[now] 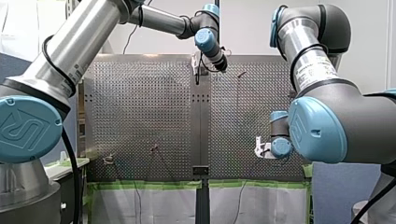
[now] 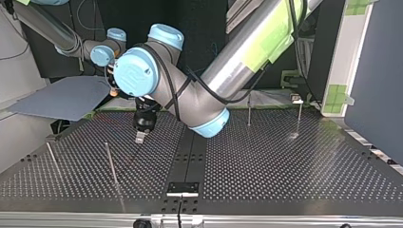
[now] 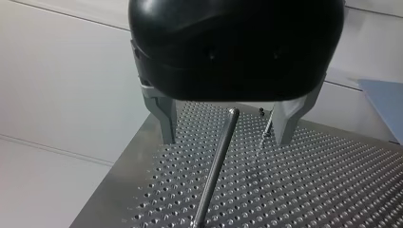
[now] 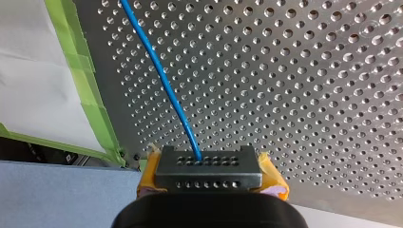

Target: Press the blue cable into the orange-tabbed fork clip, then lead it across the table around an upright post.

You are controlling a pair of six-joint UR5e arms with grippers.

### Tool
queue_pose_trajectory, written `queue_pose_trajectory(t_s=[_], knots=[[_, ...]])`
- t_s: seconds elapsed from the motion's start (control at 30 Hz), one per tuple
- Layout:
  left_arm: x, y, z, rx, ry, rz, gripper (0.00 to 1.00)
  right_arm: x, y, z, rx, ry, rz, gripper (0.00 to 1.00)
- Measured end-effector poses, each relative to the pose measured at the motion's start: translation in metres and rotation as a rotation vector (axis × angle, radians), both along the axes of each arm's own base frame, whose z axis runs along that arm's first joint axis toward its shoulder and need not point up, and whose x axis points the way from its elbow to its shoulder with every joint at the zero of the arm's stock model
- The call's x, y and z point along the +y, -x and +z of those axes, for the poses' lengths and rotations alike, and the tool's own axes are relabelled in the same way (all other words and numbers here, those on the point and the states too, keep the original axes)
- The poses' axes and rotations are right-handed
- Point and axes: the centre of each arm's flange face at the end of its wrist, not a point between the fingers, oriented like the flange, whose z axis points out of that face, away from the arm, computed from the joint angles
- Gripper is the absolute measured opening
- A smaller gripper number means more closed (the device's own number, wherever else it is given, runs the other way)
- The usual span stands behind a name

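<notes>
In the right wrist view my right gripper [image 4: 207,164], with yellow pads, is shut on the blue cable [image 4: 161,76], which runs away from it over the perforated table [image 4: 309,85]. Near the front view's lower right the same gripper [image 1: 258,148] hangs close to the table. My left gripper [image 3: 225,140] is open, its metal fingers [image 3: 166,118] well short of an upright post [image 3: 216,166]. The top view shows my left gripper [image 2: 140,137] pointing down at the table's middle left. I cannot make out the orange-tabbed clip.
Thin upright posts stand on the table: one [image 2: 111,164] near the top view's front left, another [image 2: 52,159] further left, and two [image 2: 249,109] at the back right. A second post [image 3: 267,128] rises far beyond my left gripper's finger. Green tape [image 4: 90,95] lines the table's edge.
</notes>
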Motion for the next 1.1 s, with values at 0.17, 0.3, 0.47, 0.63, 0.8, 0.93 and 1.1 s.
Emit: queue_pose_trajectory(t_s=[0.17,0.3,0.47,0.63,0.8,0.93,1.1], knots=[[0.001,0.000,0.000,-0.002,-0.005,0.012,1.00,0.000,0.000,0.000,-0.001,0.001,0.000,0.00],[0.001,0.000,0.000,-0.002,-0.007,0.016,1.00,0.000,0.000,0.000,0.000,0.001,0.000,0.00],[0.001,0.001,0.000,-0.002,-0.007,0.016,1.00,0.000,0.000,0.000,-0.001,0.001,-0.001,0.00],[0.003,0.001,-0.001,0.000,-0.014,0.036,1.00,-0.004,0.002,0.003,-0.004,0.006,-0.006,0.00],[0.006,0.002,-0.001,-0.005,-0.034,0.077,1.00,-0.011,0.004,0.020,-0.017,0.020,-0.020,0.00],[0.006,0.005,-0.001,-0.007,-0.049,0.094,1.00,-0.015,0.005,0.042,-0.048,0.033,-0.030,0.00],[0.003,0.011,-0.003,-0.001,-0.060,0.090,1.00,-0.026,0.005,0.079,-0.087,0.077,-0.031,0.00]])
